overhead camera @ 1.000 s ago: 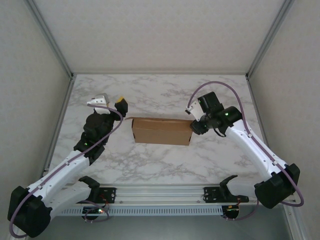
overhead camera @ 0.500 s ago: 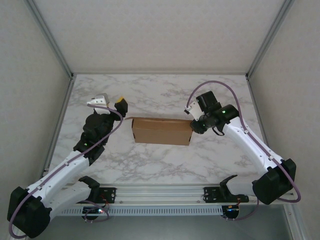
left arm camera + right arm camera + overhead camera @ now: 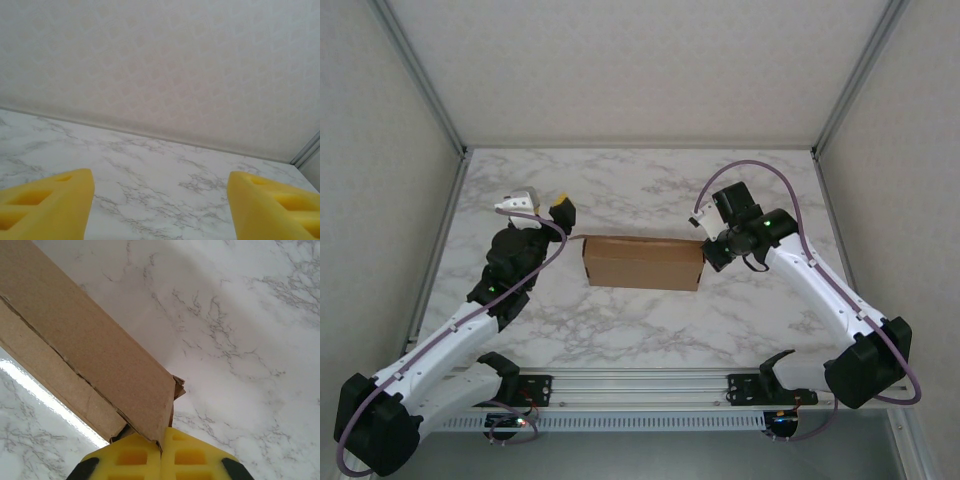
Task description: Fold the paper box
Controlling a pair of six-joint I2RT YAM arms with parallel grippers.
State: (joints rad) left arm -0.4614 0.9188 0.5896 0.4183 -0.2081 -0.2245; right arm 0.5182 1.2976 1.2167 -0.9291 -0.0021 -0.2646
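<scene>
The paper box (image 3: 643,262) is a raised brown cardboard box lying mid-table between the two arms. In the right wrist view its right end (image 3: 100,355) shows a folded panel with a frayed tab at the corner. My right gripper (image 3: 706,250) is at that right end. Its yellow fingers (image 3: 125,460) are pressed together, with the panel's corner edge pinched in the seam between them (image 3: 161,450). My left gripper (image 3: 540,204) hovers left of and behind the box, apart from it. It is open, with only marble between its fingertips (image 3: 160,200).
The marble tabletop (image 3: 650,190) is bounded by grey walls at the back and sides, with metal posts (image 3: 420,80) in the corners. A rail (image 3: 640,385) with both arm bases runs along the near edge.
My right gripper has closed from partly open to shut at the box's right end, its wrist shifting slightly. The left arm and the box stay where they were.
</scene>
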